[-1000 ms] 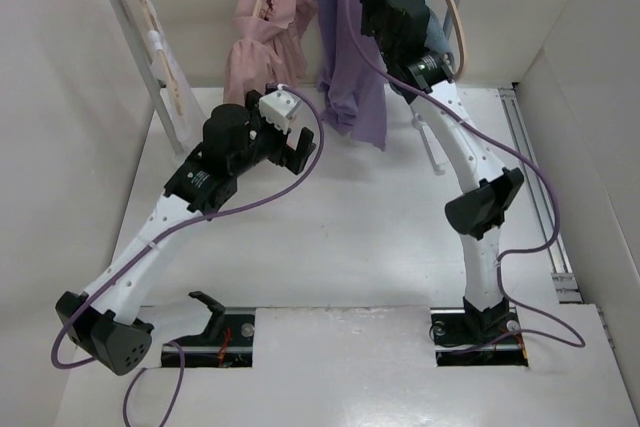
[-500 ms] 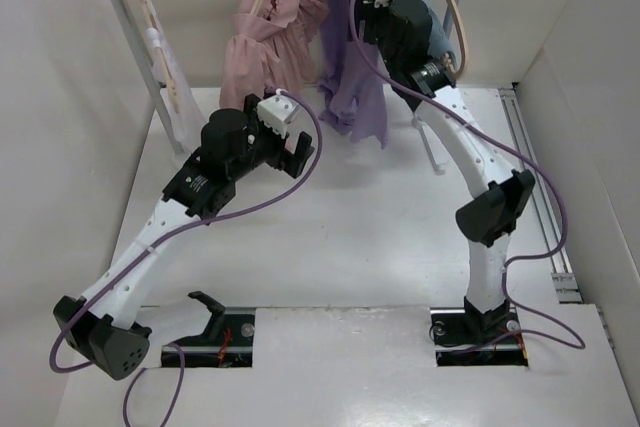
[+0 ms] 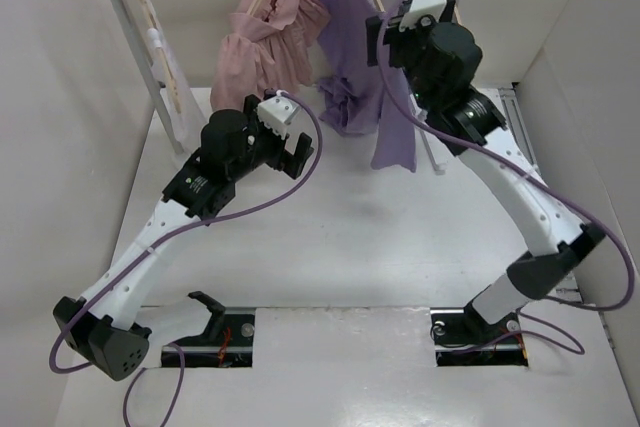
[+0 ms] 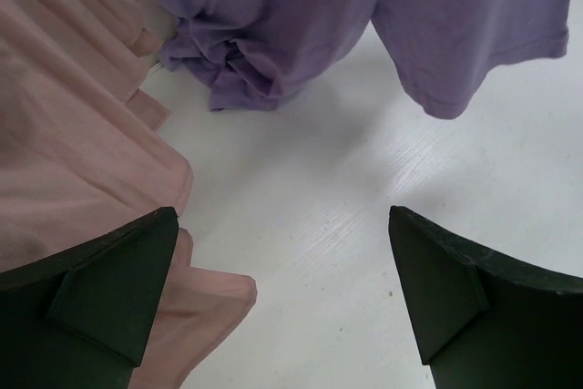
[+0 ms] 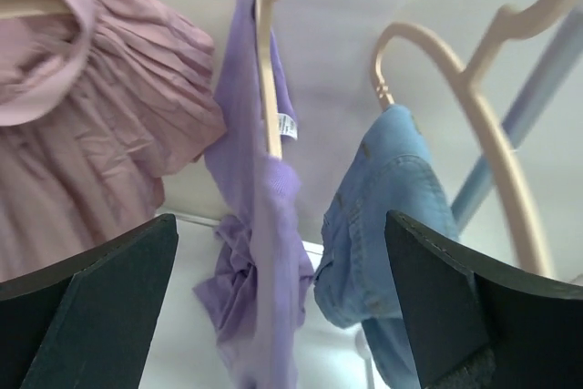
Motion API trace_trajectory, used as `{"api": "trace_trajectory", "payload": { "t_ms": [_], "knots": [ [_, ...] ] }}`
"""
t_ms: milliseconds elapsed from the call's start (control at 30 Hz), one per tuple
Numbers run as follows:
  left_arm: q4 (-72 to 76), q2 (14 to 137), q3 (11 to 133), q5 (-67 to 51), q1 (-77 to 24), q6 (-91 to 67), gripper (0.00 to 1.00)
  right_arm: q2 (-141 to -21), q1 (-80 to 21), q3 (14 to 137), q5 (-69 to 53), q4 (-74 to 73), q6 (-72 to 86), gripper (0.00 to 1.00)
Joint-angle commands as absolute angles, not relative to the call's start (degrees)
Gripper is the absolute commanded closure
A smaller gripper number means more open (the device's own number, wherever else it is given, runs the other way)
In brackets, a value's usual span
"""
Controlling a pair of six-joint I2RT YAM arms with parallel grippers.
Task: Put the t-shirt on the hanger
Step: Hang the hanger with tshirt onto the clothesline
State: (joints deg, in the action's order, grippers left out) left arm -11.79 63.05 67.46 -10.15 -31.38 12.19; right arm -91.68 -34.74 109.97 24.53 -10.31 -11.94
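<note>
The lavender t-shirt (image 3: 352,57) hangs on the pale wooden hanger (image 5: 269,88), which runs up through its neck. Its lower part is bunched, and one flap (image 3: 393,142) droops toward the table. My right gripper (image 3: 386,35) is high up just right of the shirt, open, with nothing between its fingers; in its wrist view (image 5: 281,220) the t-shirt (image 5: 260,261) hangs a little way in front. My left gripper (image 3: 298,152) is open and well above the table, left of the shirt; its wrist view (image 4: 282,216) shows the t-shirt (image 4: 273,6) ahead.
A dusty pink garment (image 3: 268,47) hangs on its own hanger to the left and brushes past my left finger (image 4: 100,289). A blue denim garment (image 5: 392,207) hangs on a looped hanger (image 5: 487,116) to the right. The rack's post (image 3: 140,37) stands at the far left.
My right gripper has opened and let go of the t-shirt, then drawn back to the right. One flap of the shirt has dropped lower. The left arm has barely moved.
</note>
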Motion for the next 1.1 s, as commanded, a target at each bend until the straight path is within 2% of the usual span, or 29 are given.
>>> {"api": "trace_trajectory", "payload": {
  "t_ms": [0,167,233,300,367,467,500,567,633,767,933,1067],
  "knots": [
    [-9.4,62.2,66.7,-8.9,-31.1,12.7,0.0,-83.7,-36.6,106.9,27.7,-9.9,-16.0,0.0],
    [-8.7,59.9,62.9,-5.6,-31.1,7.9,0.0,-68.1,-34.6,92.1,28.9,-10.2,-12.8,0.0],
    [-7.3,58.0,58.4,-3.6,-31.1,1.9,0.0,-58.8,-33.2,81.3,31.3,-10.2,-8.0,0.0],
    [-4.2,54.5,54.5,6.7,-31.1,-6.7,0.0,-52.2,-30.9,69.6,37.2,-10.2,-3.6,0.0],
    [-2.2,51.2,49.2,12.3,-31.1,-14.5,0.0,-42.0,-29.5,62.2,41.7,-10.2,3.4,0.0],
    [-0.7,48.4,43.4,13.2,-31.1,-15.2,0.0,-30.5,-28.3,49.9,51.0,-12.9,14.5,0.0],
    [0.1,47.9,42.3,10.3,-29.3,-14.4,0.0,-28.3,-27.7,47.3,54.6,-14.3,16.7,0.0],
    [0.6,47.9,40.0,10.3,-28.7,-14.4,0.0,-24.8,-27.1,41.6,56.2,-14.3,18.5,0.0],
    [2.9,47.9,36.1,14.8,-28.7,-12.8,0.0,-24.8,-25.8,39.5,56.7,-14.9,19.3,0.0],
    [9.7,47.9,28.5,23.5,-28.7,-11.6,0.0,-32.1,-24.4,38.9,58.0,-21.3,26.2,0.0],
    [11.8,47.4,25.4,25.5,-27.2,-16.1,0.0,-44.3,-23.1,43.8,58.5,-30.5,38.5,0.0],
    [11.8,47.4,24.6,24.9,-25.4,-17.1,0.0,-50.9,-23.1,47.9,59.1,-35.6,40.2,0.0]
  ]
}}
